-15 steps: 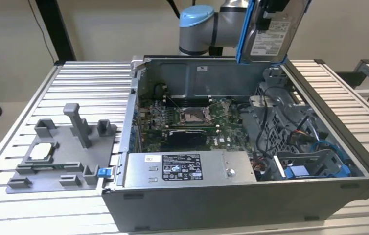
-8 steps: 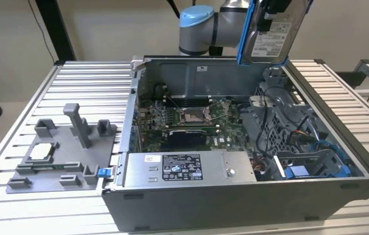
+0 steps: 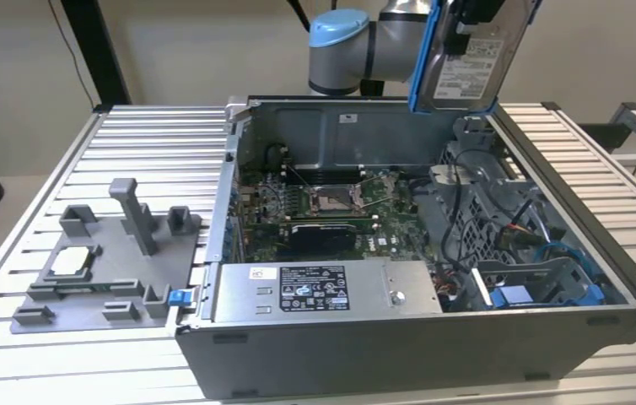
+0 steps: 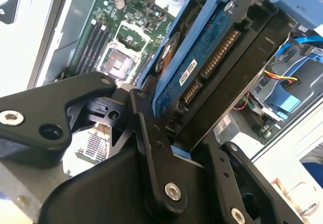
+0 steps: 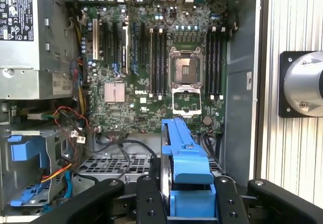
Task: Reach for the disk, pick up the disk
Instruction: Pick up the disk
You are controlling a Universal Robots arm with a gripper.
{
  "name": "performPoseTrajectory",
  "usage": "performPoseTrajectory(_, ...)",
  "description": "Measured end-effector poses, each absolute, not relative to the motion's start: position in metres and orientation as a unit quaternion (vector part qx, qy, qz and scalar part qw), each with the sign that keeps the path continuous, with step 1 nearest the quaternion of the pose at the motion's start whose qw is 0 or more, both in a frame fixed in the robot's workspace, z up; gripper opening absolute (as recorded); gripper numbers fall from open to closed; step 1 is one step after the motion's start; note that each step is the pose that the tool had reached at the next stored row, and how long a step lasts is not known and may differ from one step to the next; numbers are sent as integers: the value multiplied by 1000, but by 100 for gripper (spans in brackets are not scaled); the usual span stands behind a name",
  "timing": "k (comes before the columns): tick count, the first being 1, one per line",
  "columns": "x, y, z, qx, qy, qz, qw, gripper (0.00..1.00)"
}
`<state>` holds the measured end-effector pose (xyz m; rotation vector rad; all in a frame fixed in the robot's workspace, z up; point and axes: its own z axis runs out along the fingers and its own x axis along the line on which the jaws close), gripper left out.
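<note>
1. My pincer (image 4: 194, 133) is pinching the disk (image 4: 212, 57): in the second wrist view my black fingers (image 4: 151, 148) are clamped on either side of it, pressing its bright blue frame.
2. In the exterior view the disk (image 3: 470, 55) hangs in the air with me, lifted clear above the open computer case (image 3: 408, 354), near the case's far wall and toward the exterior view's right. It stands on edge, slightly tilted, its white label facing the camera and the blue frame running down its edge.
3. In the second wrist view I see the disk's underside: a blue circuit board with a row of gold connector contacts and a small white sticker.
4. In the first wrist view the blue frame (image 5: 184, 168) sits between my fingers, and below it lies the green motherboard (image 5: 151, 67) with its empty processor socket (image 5: 185, 65).
5. The grey power supply box (image 3: 324, 289) with its black-and-white sticker lies inside the case along the near wall in the exterior view.
6. A blue drive bay (image 3: 543, 283) with loose cables sits in the case at the exterior view's right.
7. On the slatted metal table (image 3: 149, 135), at the exterior view's left, stands a grey fixture (image 3: 110, 270) holding a small square silver chip (image 3: 71, 260), well apart from me.
</note>
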<state>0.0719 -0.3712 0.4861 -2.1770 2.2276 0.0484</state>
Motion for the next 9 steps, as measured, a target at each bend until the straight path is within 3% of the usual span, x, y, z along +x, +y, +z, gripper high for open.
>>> performPoseTrajectory(9, 72, -385, 486, -699, 715, 16, 13, 0)
